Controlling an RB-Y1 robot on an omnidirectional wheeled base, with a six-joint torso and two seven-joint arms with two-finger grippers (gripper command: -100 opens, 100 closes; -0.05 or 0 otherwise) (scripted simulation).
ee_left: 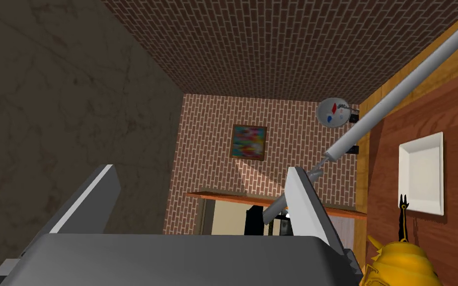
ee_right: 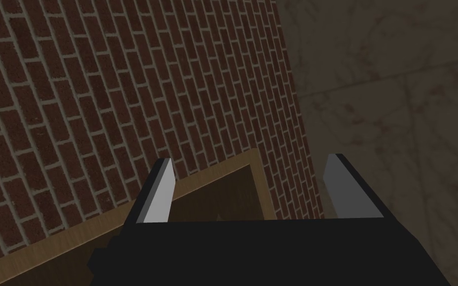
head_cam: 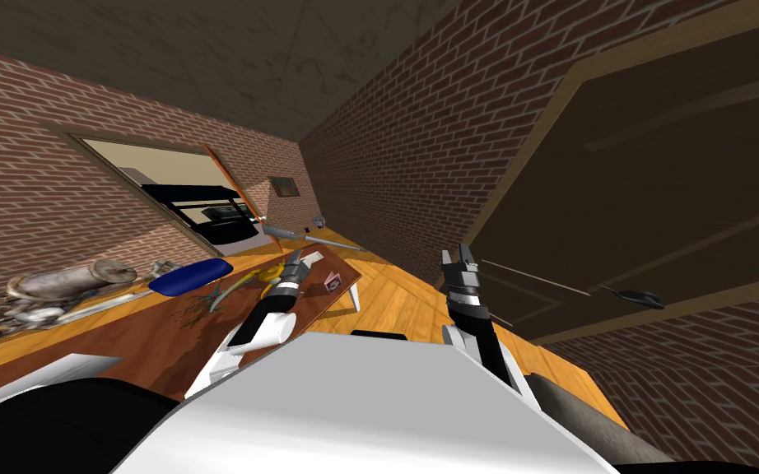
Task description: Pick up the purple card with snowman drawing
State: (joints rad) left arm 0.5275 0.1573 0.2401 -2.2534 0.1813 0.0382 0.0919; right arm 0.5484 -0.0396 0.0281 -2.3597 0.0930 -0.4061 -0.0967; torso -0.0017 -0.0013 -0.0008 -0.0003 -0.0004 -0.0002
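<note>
beyond the brown table's edge a blue oblong object (head_cam: 191,276) lies at nine o'clock from a yellow figure (head_cam: 258,278). just past it the left gripper (head_cam: 295,263) hovers, fingers (ee_left: 305,208) spread wide with nothing between them. the purple card (head_cam: 333,282) lies flat near the table's far corner, at four o'clock from that gripper and apart from it, while the right gripper (head_cam: 460,262) stands at three o'clock, off the table before a dark door (head_cam: 666,181), its fingers (ee_right: 158,193) equally wide and empty.

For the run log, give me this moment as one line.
left gripper: open, above table, empty | right gripper: open, raised by door | purple card: on table, right of left gripper, not grasped
</note>
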